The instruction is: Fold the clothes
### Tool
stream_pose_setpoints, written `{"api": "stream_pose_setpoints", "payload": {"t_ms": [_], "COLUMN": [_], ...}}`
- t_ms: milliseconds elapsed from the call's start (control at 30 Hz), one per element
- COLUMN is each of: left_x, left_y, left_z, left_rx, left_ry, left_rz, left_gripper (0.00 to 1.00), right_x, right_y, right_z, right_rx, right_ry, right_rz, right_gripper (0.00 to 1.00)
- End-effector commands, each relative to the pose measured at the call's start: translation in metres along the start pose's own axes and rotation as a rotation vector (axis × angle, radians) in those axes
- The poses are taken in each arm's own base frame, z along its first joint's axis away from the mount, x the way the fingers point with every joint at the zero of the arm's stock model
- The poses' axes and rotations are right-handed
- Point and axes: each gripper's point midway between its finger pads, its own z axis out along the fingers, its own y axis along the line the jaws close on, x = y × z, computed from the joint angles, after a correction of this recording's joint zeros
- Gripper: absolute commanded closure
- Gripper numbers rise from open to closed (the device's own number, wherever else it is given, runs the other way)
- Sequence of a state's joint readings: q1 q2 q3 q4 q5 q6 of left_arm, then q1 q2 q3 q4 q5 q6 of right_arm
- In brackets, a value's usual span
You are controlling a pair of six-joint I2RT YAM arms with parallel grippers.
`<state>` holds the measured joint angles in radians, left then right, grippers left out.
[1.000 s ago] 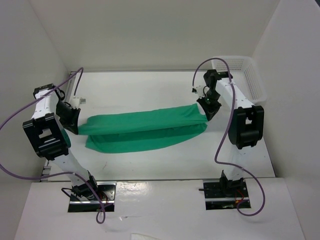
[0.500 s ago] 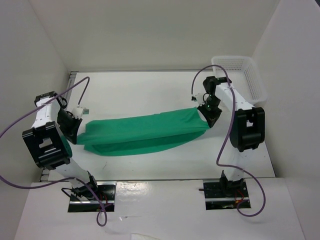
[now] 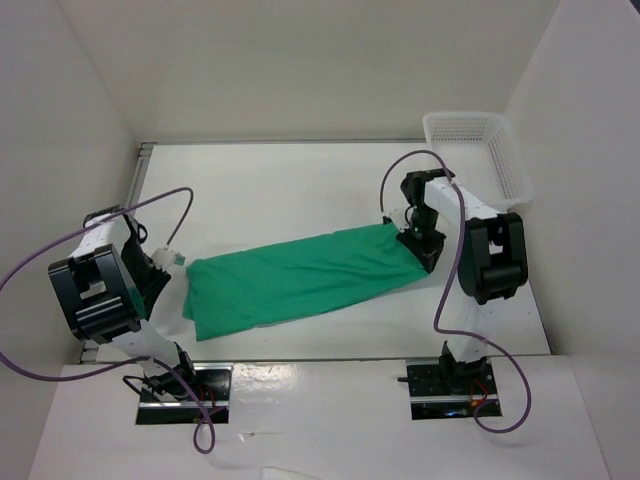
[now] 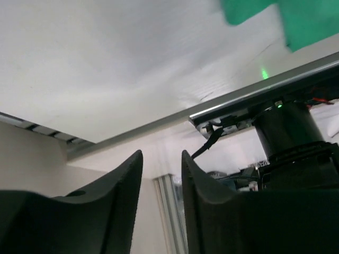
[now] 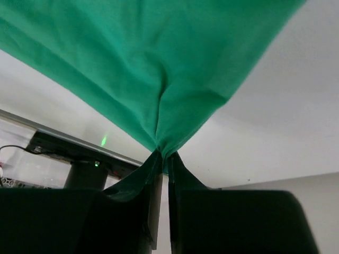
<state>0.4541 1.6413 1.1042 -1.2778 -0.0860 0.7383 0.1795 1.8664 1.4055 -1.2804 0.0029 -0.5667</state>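
Note:
The clothes, a plain emerald-green T-shirt (image 3: pixel 300 280), lie in a long folded band slanting across the table from near left to far right. My right gripper (image 3: pixel 419 250) is at the band's right end, low over the table. In the right wrist view it (image 5: pixel 163 156) is shut on a bunched corner of the shirt (image 5: pixel 153 63), and the fabric fans out from the jaws. My left gripper (image 3: pixel 168 272) sits just left of the shirt's left edge. In the left wrist view it (image 4: pixel 161 159) is open and holds nothing. The shirt (image 4: pixel 302 21) shows only at the top right there.
A white mesh basket (image 3: pixel 480 140) stands at the far right corner against the wall. White walls enclose the table on three sides. A metal rail (image 4: pixel 238 98) runs along the table's near edge, with the arm bases (image 3: pixel 170 385) behind it.
The left gripper opened and let go of the shirt's left end, and moved toward the table's near edge. The shirt dropped from a hanging band to lie on the table. The right gripper came lower.

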Motion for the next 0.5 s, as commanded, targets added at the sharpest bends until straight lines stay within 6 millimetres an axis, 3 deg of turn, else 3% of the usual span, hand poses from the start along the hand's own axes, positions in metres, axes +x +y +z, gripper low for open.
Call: {"api": "stream_pose_setpoints", "payload": {"t_ms": [0,33,133,167,233,367,467], "left_x": [0.021,0.024,0.025,0.023,0.019,-0.009,-0.035], "left_y": [0.004,0.003,0.004,0.007,0.012,0.022,0.026], "left_z": [-0.002,0.001,0.000,-0.003,-0.009,-0.029,-0.045], "left_rx": [-0.043,-0.040,-0.048,-0.058,-0.078,-0.090,-0.077], "left_ry": [0.083,0.098,0.108,0.099,0.080,-0.048,-0.163], "left_rz": [0.037,0.039,0.039,0.038,0.035,0.028,0.010], "left_gripper": [0.56,0.53,0.47,0.47,0.47,0.47,0.47], "right_x": [0.014,0.013,0.015,0.017,0.017,0.013,-0.020], "right_y": [-0.006,-0.006,-0.005,-0.003,0.001,0.001,0.000], "right_z": [-0.003,-0.004,-0.002,-0.001,0.001,-0.004,-0.031], "right_rx": [0.053,0.068,0.075,0.080,0.092,0.116,0.116], "right_ry": [0.057,0.065,0.079,0.094,0.115,0.103,-0.048], "right_rz": [-0.038,-0.049,-0.059,-0.068,-0.095,-0.109,-0.095], "right_gripper": [0.82,0.59,0.47,0.34,0.22,0.17,0.15]}}
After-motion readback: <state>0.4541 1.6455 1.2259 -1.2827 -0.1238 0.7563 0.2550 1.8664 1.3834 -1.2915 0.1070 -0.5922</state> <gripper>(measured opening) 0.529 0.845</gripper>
